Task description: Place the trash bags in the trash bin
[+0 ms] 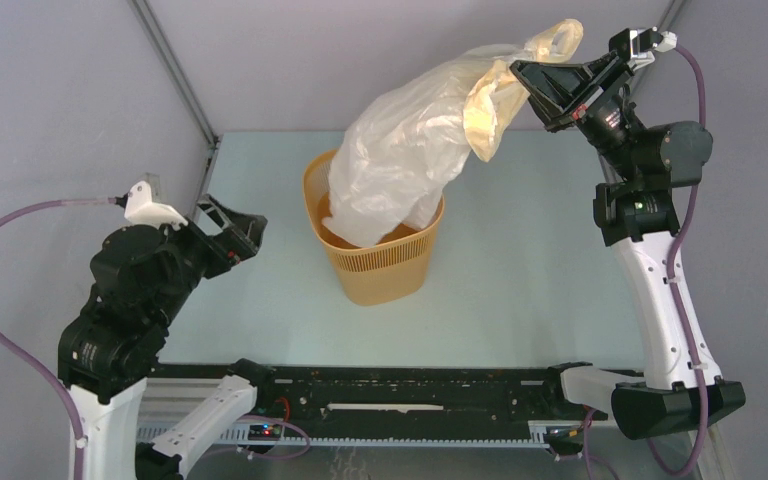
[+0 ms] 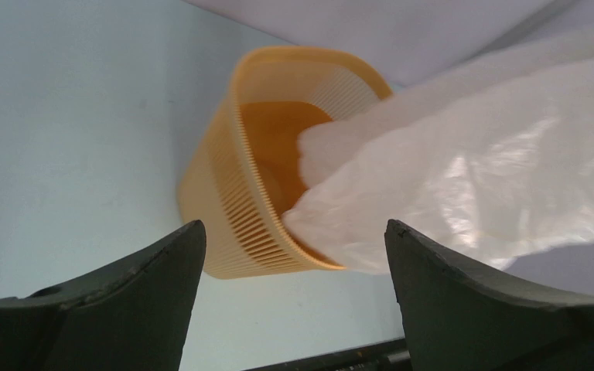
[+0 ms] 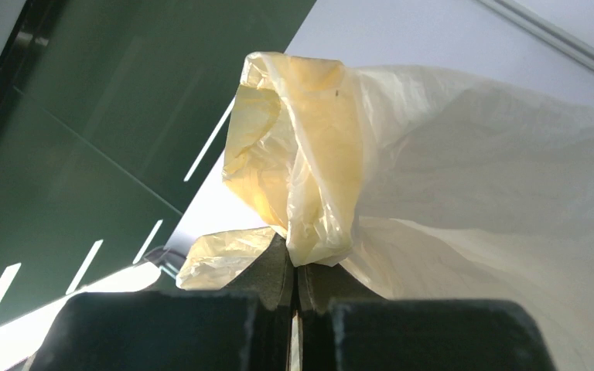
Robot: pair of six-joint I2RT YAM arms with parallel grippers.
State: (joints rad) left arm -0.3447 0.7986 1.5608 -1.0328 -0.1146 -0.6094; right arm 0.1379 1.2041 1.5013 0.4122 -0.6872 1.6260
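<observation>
Yellow-orange ribbed plastic trash bin (image 1: 380, 265) stands upright mid tabletop (image 1: 520, 290), which is a pale blue-green surface. The translucent cream trash bag (image 1: 400, 150) runs diagonally. Its lower end sits inside the bin's mouth, and the rest is puffed up, rising out above the rim toward the far right. So the bag is only partly in, with most of it outside.

High at far right, the right gripper (image 1: 528, 95) has its jaws pinched fully together on the bag's bunched, yellower top edge. The right wrist view shows crumpled plastic squeezed between the closed tips, and a loop of bag sticks up past them.

Well above the table at the left of the bin and well apart from it, the left gripper (image 1: 238, 228) has its jaws spread wide, holding nothing. It points at the bin, and the left wrist view frames the bin wall and the bag's end between its two fingers.
</observation>
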